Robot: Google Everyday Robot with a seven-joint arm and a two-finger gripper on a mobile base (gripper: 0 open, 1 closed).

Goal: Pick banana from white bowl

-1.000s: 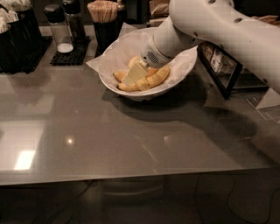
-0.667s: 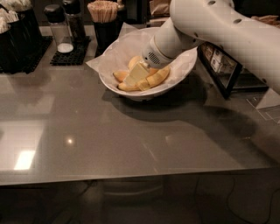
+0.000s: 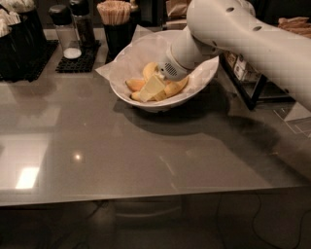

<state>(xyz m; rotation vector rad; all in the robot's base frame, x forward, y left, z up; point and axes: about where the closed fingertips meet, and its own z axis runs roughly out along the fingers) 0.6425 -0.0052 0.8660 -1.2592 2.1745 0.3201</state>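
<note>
The white bowl point(image 3: 127, 56), lined with crinkled white paper, stands at the back middle of the grey table. Several bananas lie in it. A plump pale-yellow banana point(image 3: 149, 70) shows just behind the gripper's tip. An orange-tinted banana point(image 3: 134, 84) lies to its left and a golden one point(image 3: 177, 87) to its right. My gripper point(image 3: 152, 88) reaches down into the bowl from the right, on the white arm point(image 3: 228, 34). Its tip sits among the bananas and hides the middle of the pile.
Behind the bowl stand a dark cup of wooden sticks point(image 3: 114, 14) and two shakers point(image 3: 63, 29) on a black mat. Black containers point(image 3: 19, 44) stand at the far left. A dark wire rack point(image 3: 248, 78) stands at the right. The table's front edge point(image 3: 146, 197) runs across the bottom.
My gripper has shifted only slightly inside the bowl. The bowl and the bananas have stayed in place.
</note>
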